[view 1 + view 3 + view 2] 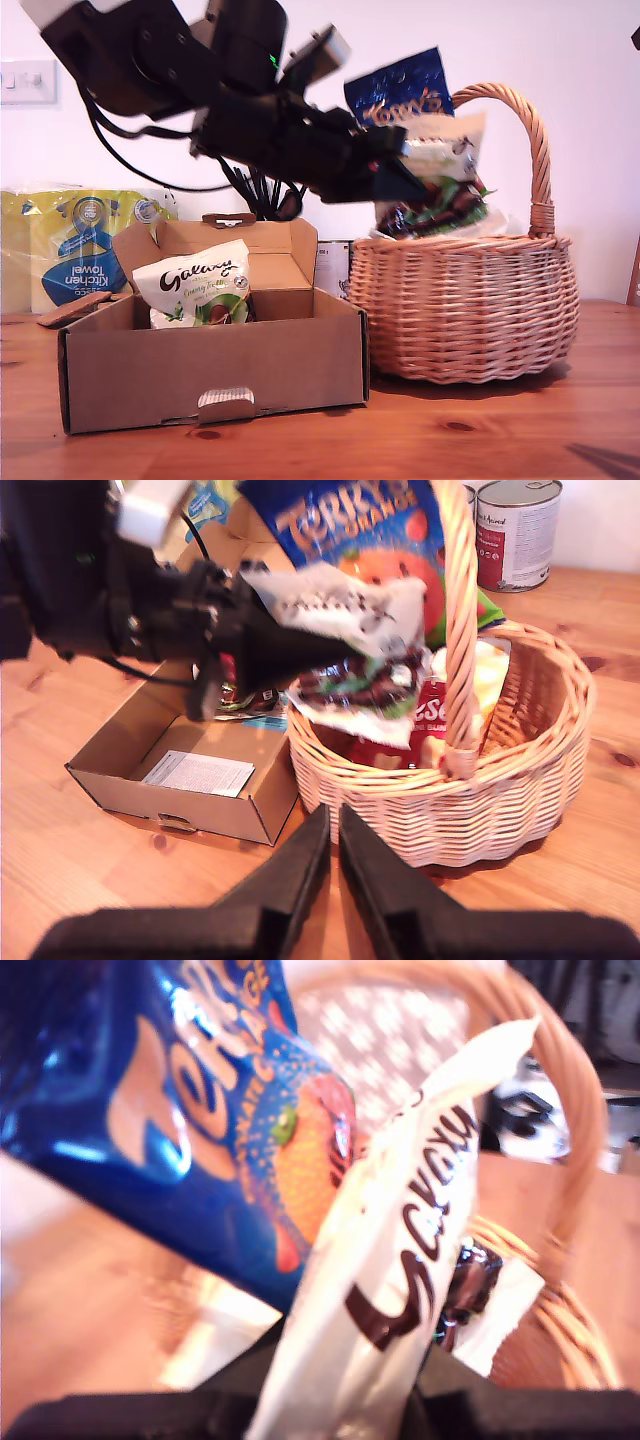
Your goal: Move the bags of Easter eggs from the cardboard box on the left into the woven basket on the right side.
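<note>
1. Clamped on a glossy white Galaxy bag [447,150], the first gripper [405,182] holds the crinkled pouch by its edge, jaws pinching the film.
2. Pressed almost together with only a thin slit between the black tapered fingers, the second gripper [335,858] holds nothing and hangs in front of the basket wall.
3. Directly beneath the first gripper sits the woven basket [465,310], round and tan, tightly plaited wicker with a tall arched handle; the held pouch hangs under that arch, its lower end in the basket's mouth.
4. Below and behind the first gripper, beside the basket, stands the cardboard box [200,372], shallow brown corrugated card with its lid flap raised and a small front tab.
5. Just beside the held pouch rises a shiny dark blue bag [398,88] with an orange print; its lower part is hidden, so its support cannot be told.
6. Inside the box, a second white Galaxy bag [195,285] leans upright.
7. Under the held pouch, inside the basket, a red pouch [430,716] shows.
</note>
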You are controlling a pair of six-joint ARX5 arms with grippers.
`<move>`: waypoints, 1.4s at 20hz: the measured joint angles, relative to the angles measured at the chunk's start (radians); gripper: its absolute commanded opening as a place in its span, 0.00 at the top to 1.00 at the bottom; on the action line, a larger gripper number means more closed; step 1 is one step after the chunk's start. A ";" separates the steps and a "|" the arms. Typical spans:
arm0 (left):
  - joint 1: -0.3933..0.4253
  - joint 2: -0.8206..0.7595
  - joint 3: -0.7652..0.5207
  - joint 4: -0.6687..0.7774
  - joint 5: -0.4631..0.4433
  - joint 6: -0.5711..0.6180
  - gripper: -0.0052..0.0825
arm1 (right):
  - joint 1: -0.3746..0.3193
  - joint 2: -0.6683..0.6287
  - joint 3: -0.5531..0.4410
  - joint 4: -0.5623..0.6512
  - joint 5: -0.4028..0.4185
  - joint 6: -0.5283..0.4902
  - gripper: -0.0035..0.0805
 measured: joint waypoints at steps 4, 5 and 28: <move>-0.015 0.020 0.005 0.008 -0.024 -0.003 0.88 | 0.000 0.000 0.000 -0.001 0.000 0.000 0.97; -0.017 0.024 0.005 0.004 -0.026 -0.003 0.83 | 0.000 0.000 0.000 0.000 0.000 0.000 0.97; 0.051 -0.127 0.080 -0.245 -0.081 0.018 0.81 | 0.000 0.000 0.000 -0.002 -0.001 0.000 0.97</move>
